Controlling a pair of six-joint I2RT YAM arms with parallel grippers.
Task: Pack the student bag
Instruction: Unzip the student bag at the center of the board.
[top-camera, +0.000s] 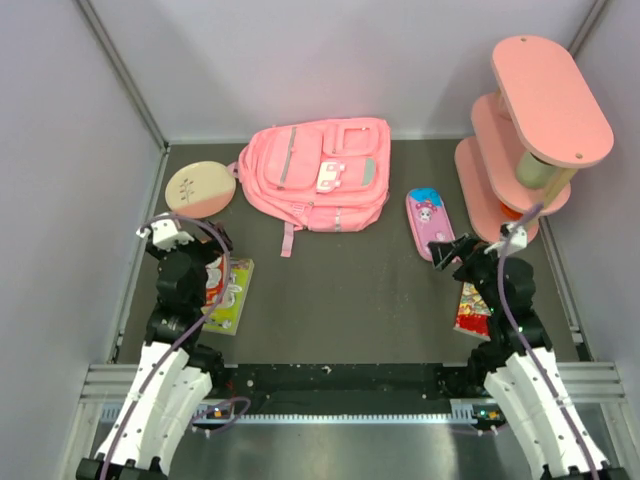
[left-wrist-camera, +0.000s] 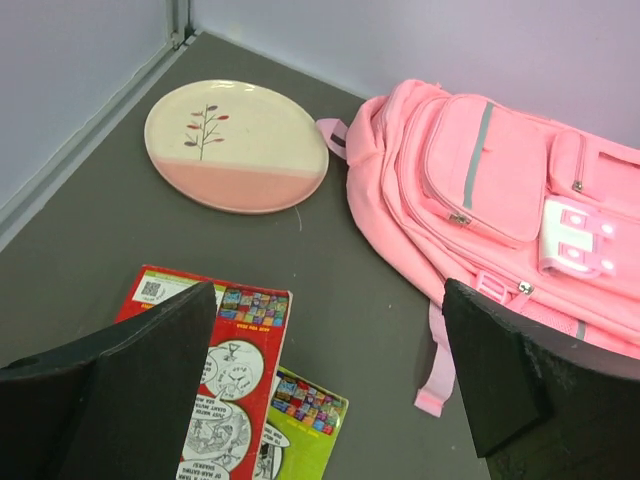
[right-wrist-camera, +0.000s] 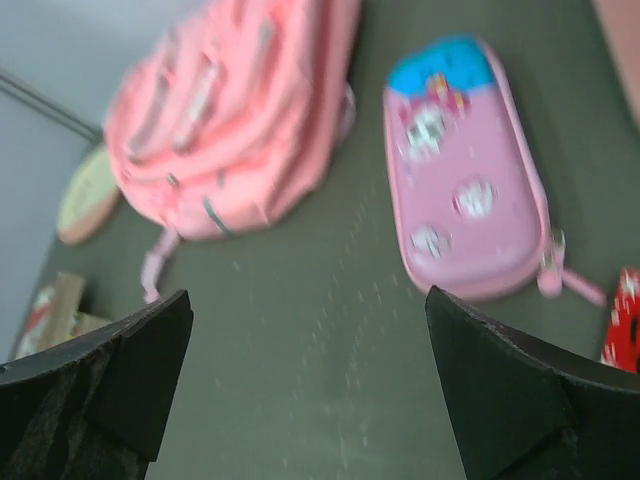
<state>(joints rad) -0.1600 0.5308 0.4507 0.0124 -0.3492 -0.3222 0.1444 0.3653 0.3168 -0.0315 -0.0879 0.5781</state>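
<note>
At the near left, note the left end effector (left-wrist-camera: 328, 340) spread wide, holding nothing, above two booklets (left-wrist-camera: 225, 370) on the worktop (left-wrist-camera: 380, 300). At the near right, find the right end effector (right-wrist-camera: 308, 330) likewise spread and empty, with a red packet (top-camera: 472, 310) by its arm and a pencil case (right-wrist-camera: 465, 190) just ahead. Past the booklets, see a plate (left-wrist-camera: 236, 143). At the far middle, near the back wall, find the backpack (top-camera: 318, 172): lying flat, front pockets up, zippers seemingly closed, one strap trailing toward the arms. Expect soft, light, floppy fabric, sagging and sliding rather than lifting as one piece. Pinch a zipper pull or a fold beside it, bracing the body from the other side. At the far right, note a tiered shelf (top-camera: 530, 130).
</note>
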